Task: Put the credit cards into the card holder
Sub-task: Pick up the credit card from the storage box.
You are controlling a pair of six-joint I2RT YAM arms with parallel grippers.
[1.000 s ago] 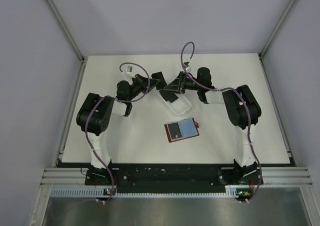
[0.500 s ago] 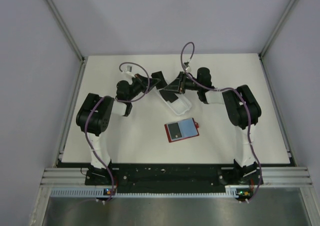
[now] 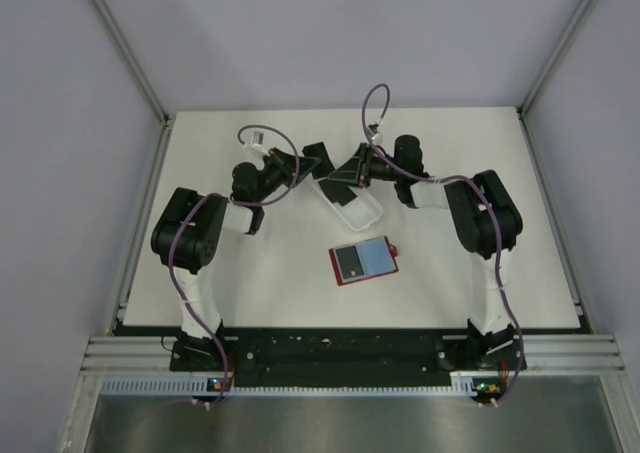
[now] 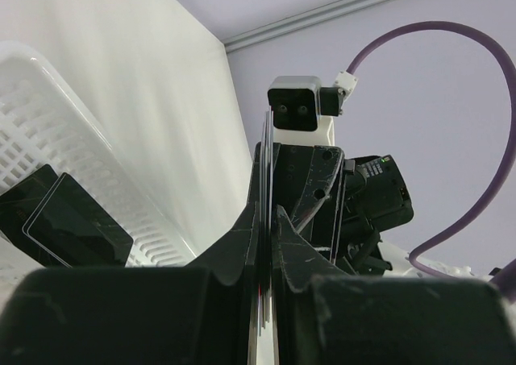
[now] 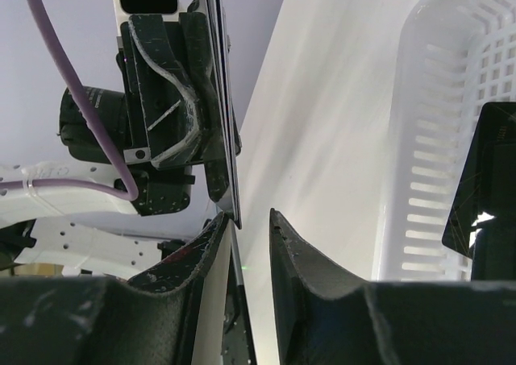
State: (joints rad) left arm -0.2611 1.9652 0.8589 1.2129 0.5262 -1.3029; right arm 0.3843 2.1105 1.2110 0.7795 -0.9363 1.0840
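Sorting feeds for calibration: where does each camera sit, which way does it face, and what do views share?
Top external: fixed above and behind the arm bases, looking down on the table; both arms, the white tray and the red card holder show.
Left wrist: on the left arm, looking along the left fingers, shut on an edge-on credit card, toward the right arm's camera.
Right wrist: on the right arm, looking past the open right fingers at the left gripper.
Shared: both wrist views show that card and the tray.
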